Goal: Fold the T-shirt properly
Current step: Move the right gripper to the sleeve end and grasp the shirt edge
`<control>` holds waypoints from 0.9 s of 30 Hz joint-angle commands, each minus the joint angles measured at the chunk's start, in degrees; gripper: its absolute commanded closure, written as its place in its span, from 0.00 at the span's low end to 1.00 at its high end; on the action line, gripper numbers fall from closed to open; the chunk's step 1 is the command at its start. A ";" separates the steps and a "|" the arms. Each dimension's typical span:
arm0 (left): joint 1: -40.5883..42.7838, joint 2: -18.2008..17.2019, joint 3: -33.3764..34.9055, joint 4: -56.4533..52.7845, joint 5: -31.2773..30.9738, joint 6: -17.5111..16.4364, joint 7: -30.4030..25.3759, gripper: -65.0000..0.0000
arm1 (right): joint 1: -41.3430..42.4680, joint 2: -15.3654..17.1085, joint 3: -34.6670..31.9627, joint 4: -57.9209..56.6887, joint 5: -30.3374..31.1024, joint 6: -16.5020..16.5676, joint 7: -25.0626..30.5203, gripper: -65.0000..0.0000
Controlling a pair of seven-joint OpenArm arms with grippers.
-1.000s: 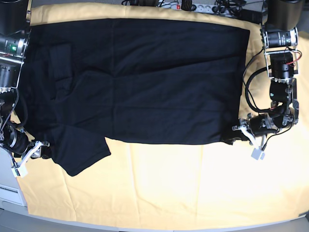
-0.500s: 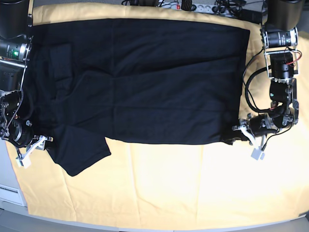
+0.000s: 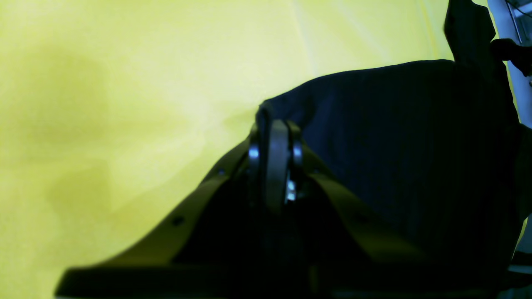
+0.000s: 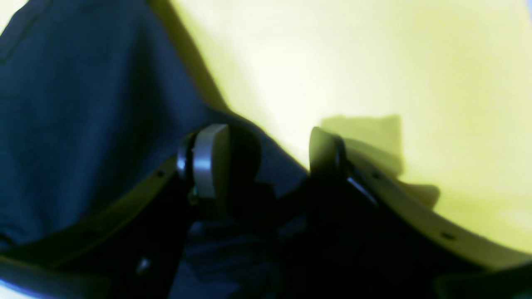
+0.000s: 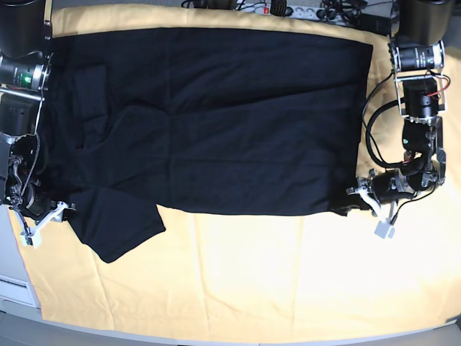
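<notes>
The black T-shirt (image 5: 216,115) lies spread flat on the yellow cloth, one sleeve (image 5: 119,227) sticking out toward the front left. My left gripper (image 5: 351,203) is at the shirt's front right corner, shut on the fabric. The left wrist view shows that gripper (image 3: 274,124) pinching the T-shirt (image 3: 395,145) corner. My right gripper (image 5: 63,211) sits at the sleeve's left edge. In the right wrist view it (image 4: 266,158) stands open, with the T-shirt (image 4: 83,104) edge running between its fingers (image 4: 206,162).
The pale yellow cloth (image 5: 252,274) covers the table under the shirt and extends to the front edge. A power strip (image 5: 288,9) and cables lie along the back edge. Both arm bases stand at the back corners.
The right arm has drawn back along the left side, and its gripper has moved down and in toward the sleeve edge. The left arm and the shirt have not moved.
</notes>
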 commanded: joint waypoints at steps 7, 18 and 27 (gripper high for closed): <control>-1.60 -0.87 -0.37 0.85 -1.20 -0.42 -0.70 1.00 | 1.68 -0.07 0.26 0.79 4.85 5.66 0.98 0.50; -1.60 -0.85 -0.37 0.85 -1.22 -0.42 -0.61 1.00 | 1.70 -0.04 0.26 0.79 -0.59 -0.02 5.84 0.75; -1.62 -1.03 -0.37 0.85 -1.22 -0.42 -0.63 1.00 | 1.86 0.09 0.26 1.07 4.24 7.69 4.90 1.00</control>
